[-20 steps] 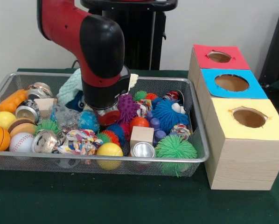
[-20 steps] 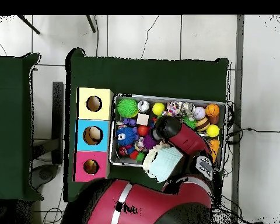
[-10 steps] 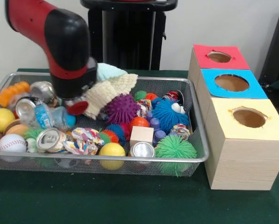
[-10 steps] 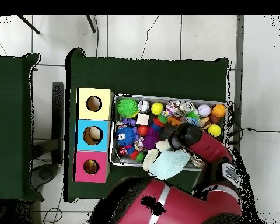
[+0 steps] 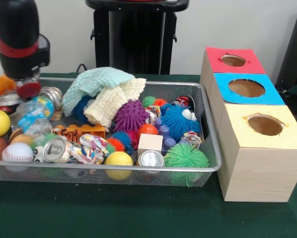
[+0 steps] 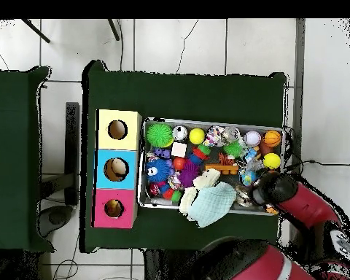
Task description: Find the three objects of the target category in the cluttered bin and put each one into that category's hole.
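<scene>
The wire mesh bin [image 5: 208, 166] is packed with toys. Mint and cream cloths [image 5: 105, 90] are heaped at its back middle. In front of them lie a purple spiky ball [image 5: 130, 115], a blue furry toy [image 5: 181, 121], a green spiky ball [image 5: 186, 156], a wooden block [image 5: 151, 142], crushed cans [image 5: 54, 148], a baseball [image 5: 17, 152] and yellow balls [image 5: 117, 158]. My gripper [image 5: 27, 89] hangs at the bin's left end over a clear plastic bottle [image 5: 33, 115], mostly hidden under the black wrist. From overhead the gripper [image 6: 274, 188] sits at the bin's [image 6: 207, 122] right end.
Three wooden boxes with round holes stand beside the bin: red top [image 5: 233, 60], blue top [image 5: 246, 88], yellow top [image 5: 265, 125]. From overhead they line up left of the bin, with the yellow box [image 6: 117, 130] farthest from the base. Green cloth covers the table [image 5: 138, 213].
The arm swept from the bin's middle to its left end in the front view. The cloths settled at the back middle, the bottle shifted left, and an orange striped toy came into sight.
</scene>
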Controlling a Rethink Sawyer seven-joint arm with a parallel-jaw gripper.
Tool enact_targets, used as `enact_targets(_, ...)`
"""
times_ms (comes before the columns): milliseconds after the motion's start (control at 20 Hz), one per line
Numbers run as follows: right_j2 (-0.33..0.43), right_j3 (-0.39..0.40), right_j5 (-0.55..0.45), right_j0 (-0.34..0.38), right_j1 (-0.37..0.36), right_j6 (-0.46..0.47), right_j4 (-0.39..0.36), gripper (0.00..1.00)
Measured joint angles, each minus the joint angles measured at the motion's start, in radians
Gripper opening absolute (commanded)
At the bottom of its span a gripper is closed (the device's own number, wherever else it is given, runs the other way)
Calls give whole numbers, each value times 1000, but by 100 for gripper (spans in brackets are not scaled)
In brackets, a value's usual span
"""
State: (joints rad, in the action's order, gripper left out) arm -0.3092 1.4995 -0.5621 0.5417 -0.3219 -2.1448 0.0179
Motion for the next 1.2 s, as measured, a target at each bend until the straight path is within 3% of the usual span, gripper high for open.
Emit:
enact_targets(250, 8, 5, 2, 30, 1, 0, -42, 0)
enact_targets(400, 10, 5, 53, 27, 12, 0, -47, 0)
enact_targets(850, 22, 22, 159, -22, 34, 0, -47, 0)
enact_targets(1200, 36, 27, 174, -57, 28, 0, -47, 0)
